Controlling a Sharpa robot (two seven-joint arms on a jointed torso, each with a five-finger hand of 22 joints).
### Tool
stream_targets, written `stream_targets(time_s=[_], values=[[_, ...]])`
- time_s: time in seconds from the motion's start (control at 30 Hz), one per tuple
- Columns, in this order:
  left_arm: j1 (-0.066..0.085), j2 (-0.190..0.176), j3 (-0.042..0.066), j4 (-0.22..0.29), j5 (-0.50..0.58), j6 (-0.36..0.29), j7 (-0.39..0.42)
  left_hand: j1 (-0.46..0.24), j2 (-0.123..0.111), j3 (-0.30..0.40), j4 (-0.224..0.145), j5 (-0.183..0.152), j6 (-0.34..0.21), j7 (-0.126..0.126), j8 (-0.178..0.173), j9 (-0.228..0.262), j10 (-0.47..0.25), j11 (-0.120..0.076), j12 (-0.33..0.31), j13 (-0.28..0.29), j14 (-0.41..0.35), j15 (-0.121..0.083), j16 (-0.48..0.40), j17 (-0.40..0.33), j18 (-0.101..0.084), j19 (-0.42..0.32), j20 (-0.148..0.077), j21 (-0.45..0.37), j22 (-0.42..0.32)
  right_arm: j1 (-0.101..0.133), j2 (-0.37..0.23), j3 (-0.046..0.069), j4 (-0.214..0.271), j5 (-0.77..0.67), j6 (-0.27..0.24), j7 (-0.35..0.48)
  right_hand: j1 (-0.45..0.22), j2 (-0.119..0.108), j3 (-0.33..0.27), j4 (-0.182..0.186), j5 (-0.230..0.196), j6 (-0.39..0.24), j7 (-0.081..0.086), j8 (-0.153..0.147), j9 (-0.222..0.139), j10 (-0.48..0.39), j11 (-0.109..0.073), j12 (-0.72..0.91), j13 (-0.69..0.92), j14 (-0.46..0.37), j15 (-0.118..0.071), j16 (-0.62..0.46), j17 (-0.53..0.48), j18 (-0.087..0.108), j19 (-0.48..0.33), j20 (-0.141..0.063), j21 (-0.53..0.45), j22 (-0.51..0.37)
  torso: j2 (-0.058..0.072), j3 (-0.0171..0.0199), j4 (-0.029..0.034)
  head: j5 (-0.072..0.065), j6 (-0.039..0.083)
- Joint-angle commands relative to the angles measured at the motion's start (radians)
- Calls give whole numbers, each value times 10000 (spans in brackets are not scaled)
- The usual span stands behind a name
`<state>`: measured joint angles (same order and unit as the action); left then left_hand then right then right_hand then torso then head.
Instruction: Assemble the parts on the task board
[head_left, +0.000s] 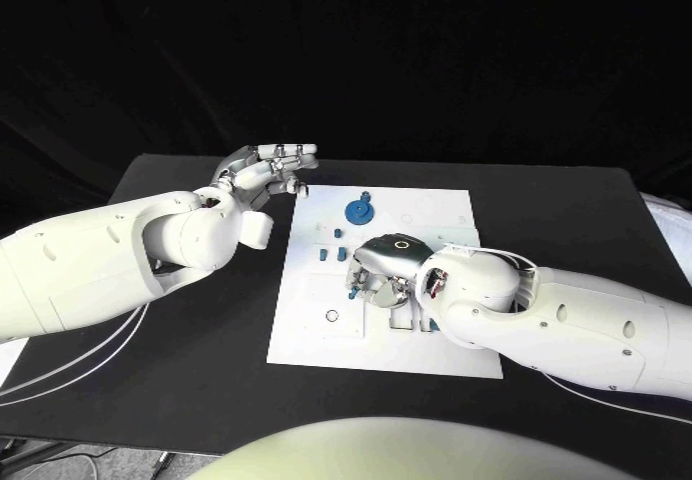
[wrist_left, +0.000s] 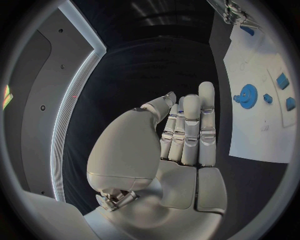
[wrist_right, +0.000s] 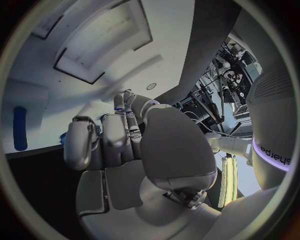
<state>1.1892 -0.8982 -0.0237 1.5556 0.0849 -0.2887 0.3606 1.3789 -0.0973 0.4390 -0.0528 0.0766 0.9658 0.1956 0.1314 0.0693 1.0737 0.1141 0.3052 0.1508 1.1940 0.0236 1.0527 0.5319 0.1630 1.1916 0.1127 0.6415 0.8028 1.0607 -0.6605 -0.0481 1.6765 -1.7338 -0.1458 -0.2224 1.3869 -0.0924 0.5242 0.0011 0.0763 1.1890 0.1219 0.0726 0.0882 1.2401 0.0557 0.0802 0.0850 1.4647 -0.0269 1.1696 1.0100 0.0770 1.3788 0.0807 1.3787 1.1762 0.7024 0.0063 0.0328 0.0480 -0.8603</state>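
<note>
The white task board (head_left: 433, 215) lies mid-table. On its far part rest a blue gear (head_left: 361, 210) and three small blue parts (head_left: 340, 254). My right hand (head_left: 384, 268) hangs over the board's middle with its fingers pointing down, and a small blue part (head_left: 353, 293) is pinched at the fingertips; the right wrist view does not clearly show that blue part (wrist_right: 119, 102) between thumb and finger. My left hand (head_left: 268, 168) hovers off the board's far left corner, fingers straight and together, holding nothing. The left wrist view shows the left hand (wrist_left: 184, 135), the gear (wrist_left: 248, 95) and the board (wrist_left: 259, 140).
Black table (head_left: 188, 340) surrounds the board on all sides. The board has recesses and a small ring hole (head_left: 332, 316) near its left edge. A blue bar (wrist_right: 20, 127) lies on the board beside the right hand.
</note>
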Motion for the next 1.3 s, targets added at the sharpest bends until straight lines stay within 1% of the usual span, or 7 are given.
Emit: stream_targets(time_s=[0.03, 0.53, 0.73, 0.87, 0.97, 1.17, 1.3], values=[[3, 19, 7, -4, 38, 149, 0, 20, 40, -58, -21, 63, -50, -5, 57, 1, -94, -11, 62, 9, -58, 10, 62, -9, 187, 20, 84, -62, -17, -31, 13, -32, 12, -144, 470, 9, -61, 27, 35, -18, -26, 44, 9, 24, 20, 23, 40, -64, -18, 321, 30, 46, -1, 43, 37, 20, 21, -10, -1, 2, 4, 12, -18], [4, 4, 7, -25, 37, 159, -45, 45, 48, -72, -50, 66, -89, 1, 88, 2, -155, -4, 125, 26, -82, 15, 65, -40, 189, 17, 88, -71, -18, -44, 86, -59, 54, -219, 609, -162, -212, -25, -48, -3, -58, 5, 16, -10, 23, -12, 61, -115, -72, 309, 50, 53, -36, 47, 27, 41, 12, -26, -4, -10, -10, 10, -58], [4, -6, 7, -15, 37, 161, -66, 47, 48, -74, -53, 66, -93, 2, 91, 2, -162, -3, 131, 28, -85, 15, 64, -45, 190, 17, 89, -72, -18, -43, 113, -76, -24, -182, 510, -277, -657, -393, -315, 112, 239, -798, 286, -132, -170, -848, 312, -199, -240, 278, 264, 94, -101, 62, -30, 186, -43, -128, 0, -8, -3, -1, -53], [4, -17, 7, -6, 37, 172, -90, 50, 48, -79, -59, 65, -105, 6, 98, 2, -180, 0, 147, 32, -93, 17, 62, -60, 190, 16, 90, -74, -18, -42, 116, -84, -83, -183, 352, -340, -696, -503, -461, 71, 240, -1432, 378, -126, -244, -1637, 471, -173, -236, 236, 383, 110, -185, 90, -93, 308, -105, -244, -4, -9, 0, -2, -53], [4, -21, 7, -3, 37, 183, -109, 50, 46, -89, -64, 64, -124, 11, 107, 2, -208, 6, 166, 36, -99, 21, 66, -65, 189, 15, 93, -77, -18, -42, 106, -87, -93, -192, 213, -341, -666, -501, -542, 29, 249, -1636, 390, -122, -241, -1901, 506, -159, -230, 217, 411, 124, -223, 105, -127, 337, -138, -305, -5, -9, 5, -6, -53], [4, -29, 7, -7, 37, 197, -138, 47, 48, -99, -67, 63, -143, 18, 115, 1, -235, 13, 185, 40, -108, 25, 66, -80, 188, 14, 96, -80, -19, -43, -38, -88, 65, -201, -232, -262, -613, -459, -560, -8, 339, -1654, 395, -99, -225, -1970, 514, -120, -219, 204, 418, 124, -259, 108, -132, 349, -143, -316, 3, 7, 5, -24, -46], [4, -32, 7, -18, 37, 207, -156, 46, 48, -104, -70, 63, -158, 21, 120, 0, -254, 16, 197, 43, -114, 28, 65, -90, 188, 13, 98, -82, -19, -35, -406, -70, 427, -170, -543, -228, -574, -430, -563, -40, 403, -1574, 401, -64, -203, -1886, 507, -39, -202, 194, 416, 125, -291, 107, -125, 352, -137, -307, -12, 3, -2, -63, -29]])
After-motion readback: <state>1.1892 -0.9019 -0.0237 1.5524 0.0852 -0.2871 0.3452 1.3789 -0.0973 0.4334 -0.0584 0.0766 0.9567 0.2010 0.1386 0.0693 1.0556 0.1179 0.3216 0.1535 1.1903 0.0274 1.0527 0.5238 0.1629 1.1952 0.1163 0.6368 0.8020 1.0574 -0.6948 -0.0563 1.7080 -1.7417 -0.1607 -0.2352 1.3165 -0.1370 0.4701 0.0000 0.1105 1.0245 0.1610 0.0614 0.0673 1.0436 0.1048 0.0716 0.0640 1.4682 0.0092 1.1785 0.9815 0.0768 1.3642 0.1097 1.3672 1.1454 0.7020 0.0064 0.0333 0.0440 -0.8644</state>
